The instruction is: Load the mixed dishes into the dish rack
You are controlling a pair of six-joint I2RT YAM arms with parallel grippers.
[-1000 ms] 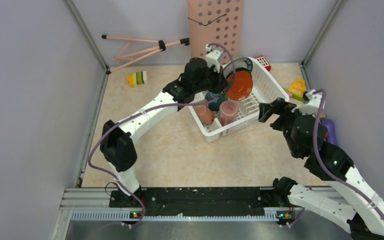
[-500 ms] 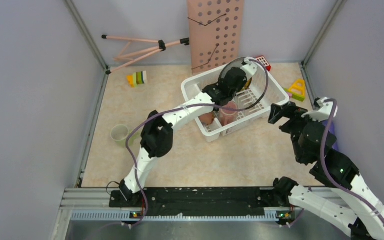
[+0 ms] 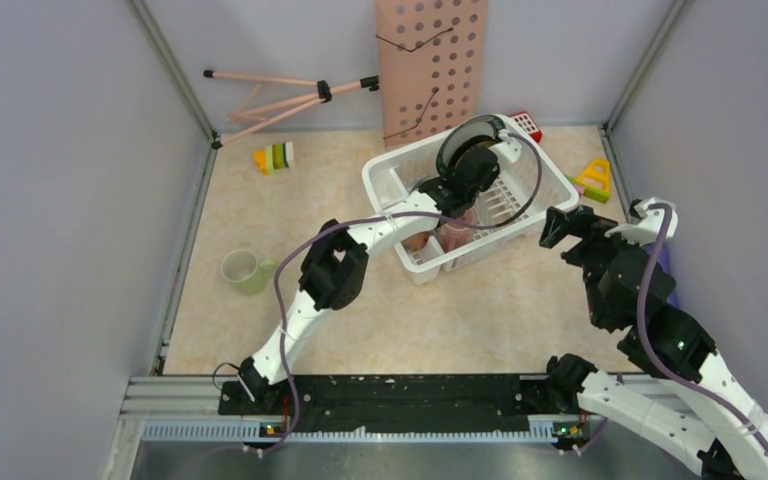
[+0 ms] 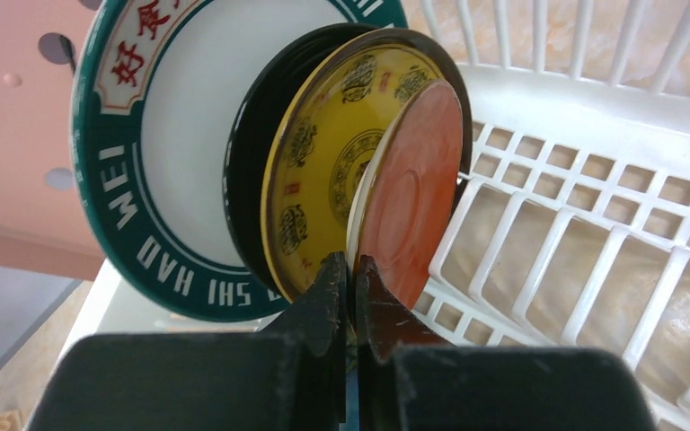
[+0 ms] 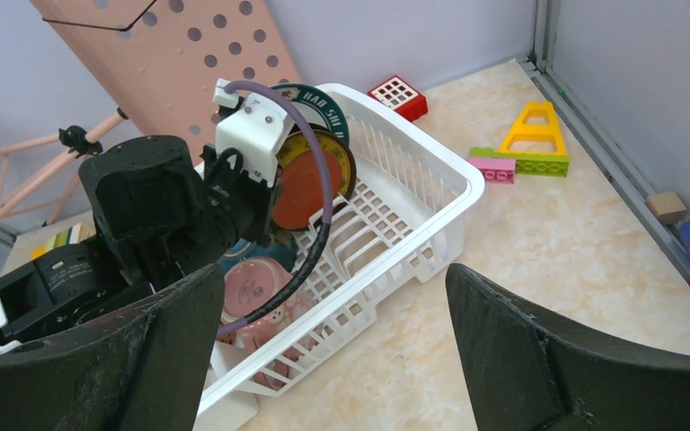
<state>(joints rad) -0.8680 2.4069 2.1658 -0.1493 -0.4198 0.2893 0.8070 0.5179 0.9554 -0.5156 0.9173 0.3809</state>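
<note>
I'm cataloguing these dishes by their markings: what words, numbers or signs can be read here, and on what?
"WEI" and "HAO SHI": white letters on the teal rim of the white plate, which stands in the dish rack.
"好食": red characters on a cream banner at that rim's top; the rest is cut off.
yellow plate: dark medallions, not readable as text.
motor label on the left arm: too small to read.

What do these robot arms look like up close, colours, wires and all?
The left arm and right arm are white tube-like segments linked by chunky black joints. A greyish-purple cable loops loosely along each. The left claw and right claw are black with two fingers, with a white bracket at the wrist.
</note>
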